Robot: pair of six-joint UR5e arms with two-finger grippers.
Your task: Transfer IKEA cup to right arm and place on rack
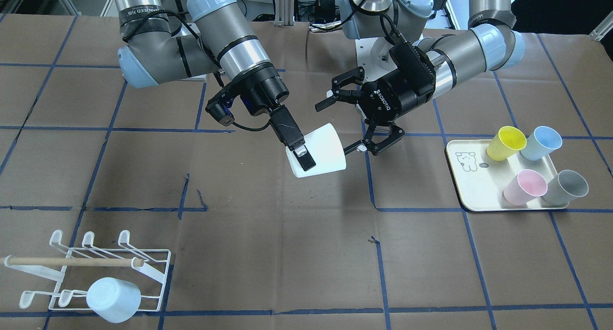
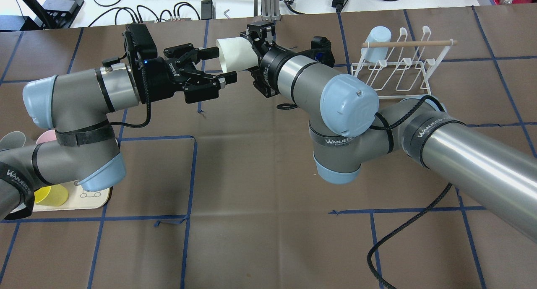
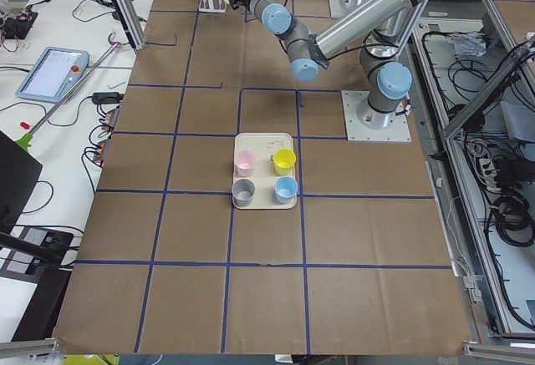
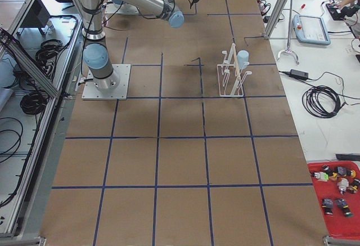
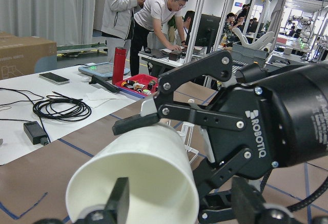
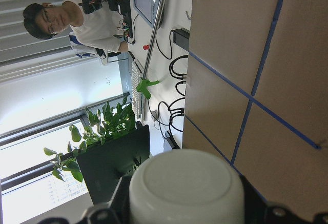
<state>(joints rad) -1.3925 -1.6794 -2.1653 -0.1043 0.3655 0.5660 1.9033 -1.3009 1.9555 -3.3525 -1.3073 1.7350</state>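
While it hangs clear of the table, cup (image 1: 328, 153): white, smooth, matt, tapered. It lies tilted on its side between the two grippers, mouth toward the left one and base toward the right wrist.
Right gripper (image 1: 306, 157): clamped across the cup's wall near the base, with black fingers and flat pads. The low grip keeps the mouth free, probably so that the cup can go mouth-down over a prong.
Left gripper (image 2: 225, 63): fingers spread wide, flanking the rim; cannot tell whether a pad touches. Judged: handover at the release stage, with the right gripper carrying the cup.
Rack (image 1: 146, 271): thin white wire, two rows of looped upturned prongs, pale round dowel (image 1: 72, 261). It sits well apart from the right gripper, on the side away from the left gripper.
Racked cup (image 1: 113, 299): pale blue, upturned on the rack's end; likely the pose wanted.
Tray (image 1: 471, 186): cream, rounded corners, small printed figure. It lies beyond the left gripper, away from the right one.
Tray contents: yellow cup (image 1: 505, 143), blue cup (image 1: 541, 142), pink cup (image 1: 524, 186), grey cup (image 1: 567, 186), all mouths up.
Table (image 1: 287, 253): brown paper, blue tape grid.
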